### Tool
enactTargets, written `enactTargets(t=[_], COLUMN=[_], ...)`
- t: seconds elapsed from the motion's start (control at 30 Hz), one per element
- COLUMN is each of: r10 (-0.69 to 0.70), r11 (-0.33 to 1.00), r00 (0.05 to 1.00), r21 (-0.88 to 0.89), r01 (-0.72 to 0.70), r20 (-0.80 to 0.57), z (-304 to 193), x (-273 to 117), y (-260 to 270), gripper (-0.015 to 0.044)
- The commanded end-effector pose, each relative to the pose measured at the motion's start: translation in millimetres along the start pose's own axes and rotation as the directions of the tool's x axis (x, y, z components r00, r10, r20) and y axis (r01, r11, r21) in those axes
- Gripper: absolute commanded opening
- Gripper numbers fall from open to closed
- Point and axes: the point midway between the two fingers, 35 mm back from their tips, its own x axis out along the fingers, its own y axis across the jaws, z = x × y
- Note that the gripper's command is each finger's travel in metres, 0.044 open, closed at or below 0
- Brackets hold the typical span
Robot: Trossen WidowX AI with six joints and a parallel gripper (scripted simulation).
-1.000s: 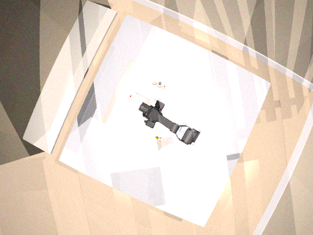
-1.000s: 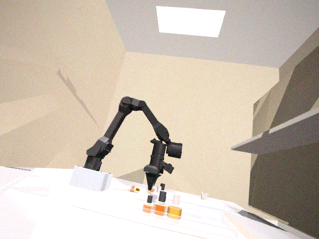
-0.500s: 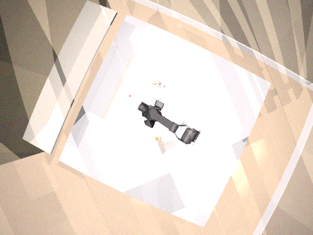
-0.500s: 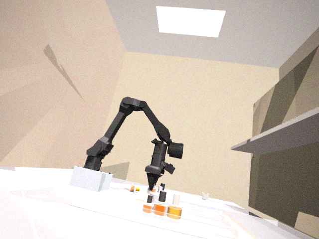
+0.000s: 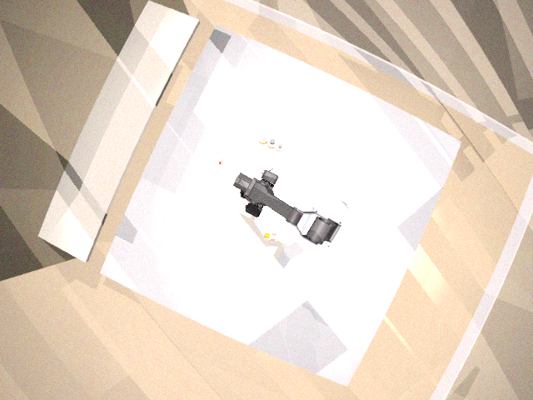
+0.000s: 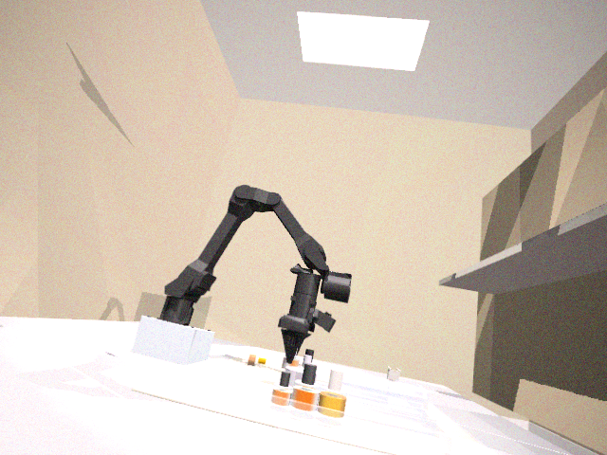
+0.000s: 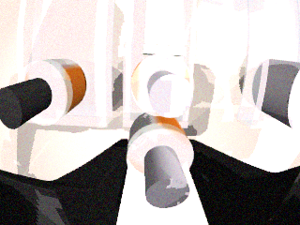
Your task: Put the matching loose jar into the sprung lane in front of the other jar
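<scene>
My gripper [image 7: 157, 145] [image 6: 290, 360] points down and is shut on a jar [image 7: 141, 145] with a dark grey cap, a pale shoulder and an orange band. The jar is upright or nearly so, close in front of the middle lane; its base is hidden. A jar with a pale cap [image 7: 164, 89] stands directly beyond it, between clear lane walls [image 7: 107, 56]; the two overlap in the wrist view, and I cannot tell whether they touch. The pusher plate and the low front stop are washed out by glare.
A black-capped orange jar [image 7: 75, 89] is on the left, a dark grey one [image 7: 277, 86] on the right. The exterior view shows an amber jar [image 6: 332, 404] with a white cap, a white box [image 6: 164, 340] near the arm's base, and a small yellow object [image 6: 262, 360] [image 5: 267, 235].
</scene>
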Motion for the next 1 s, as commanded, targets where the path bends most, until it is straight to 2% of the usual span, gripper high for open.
enactTargets(t=[0.0,0.97], r10=[-0.005,-0.005], r11=[1.000,1.000], r00=[1.000,1.000], r21=[0.002,0.002], r01=[0.005,0.005], r20=[0.027,0.028], z=[10,20], x=[-3,-4], y=[-1,-1], gripper=[0.0000,0.0000])
